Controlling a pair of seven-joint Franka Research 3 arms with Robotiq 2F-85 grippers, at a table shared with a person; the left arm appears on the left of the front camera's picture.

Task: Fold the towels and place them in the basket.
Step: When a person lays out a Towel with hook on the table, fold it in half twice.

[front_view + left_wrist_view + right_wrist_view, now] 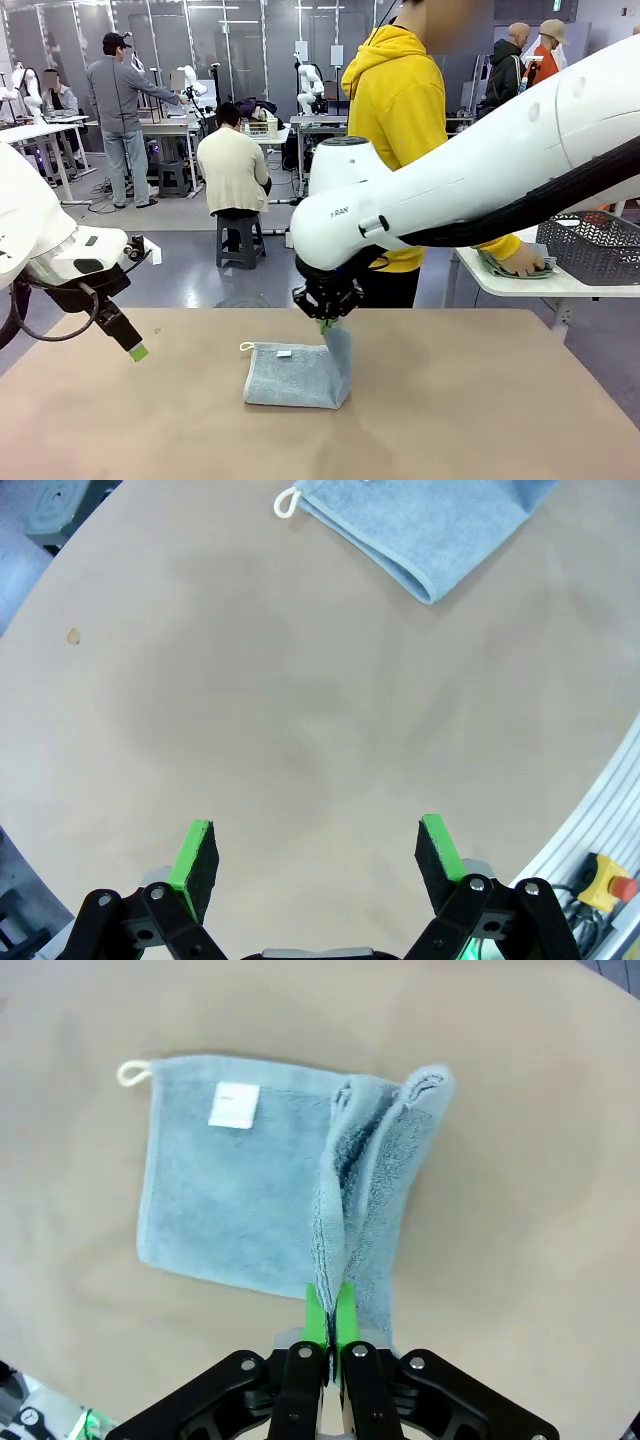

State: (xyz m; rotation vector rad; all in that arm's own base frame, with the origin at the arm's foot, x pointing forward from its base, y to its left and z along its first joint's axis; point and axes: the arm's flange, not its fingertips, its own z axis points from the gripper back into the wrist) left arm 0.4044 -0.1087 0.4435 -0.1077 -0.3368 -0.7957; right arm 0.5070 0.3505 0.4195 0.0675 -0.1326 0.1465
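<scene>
A light blue towel with a white corner loop and a small white label lies partly folded on the brown table. My right gripper is shut on the towel's right edge and holds that edge lifted off the table. In the right wrist view the pinched edge rises to the shut green fingertips of the right gripper, with the rest of the towel flat. My left gripper hangs open over bare table at the left, well apart from the towel; its jaws hold nothing. The dark grey basket stands on a white side table at the right.
A person in a yellow hoodie stands beyond the table's far edge, one hand pressing a pale folded cloth on the side table next to the basket. A yellow box with a red button sits past the table's rim.
</scene>
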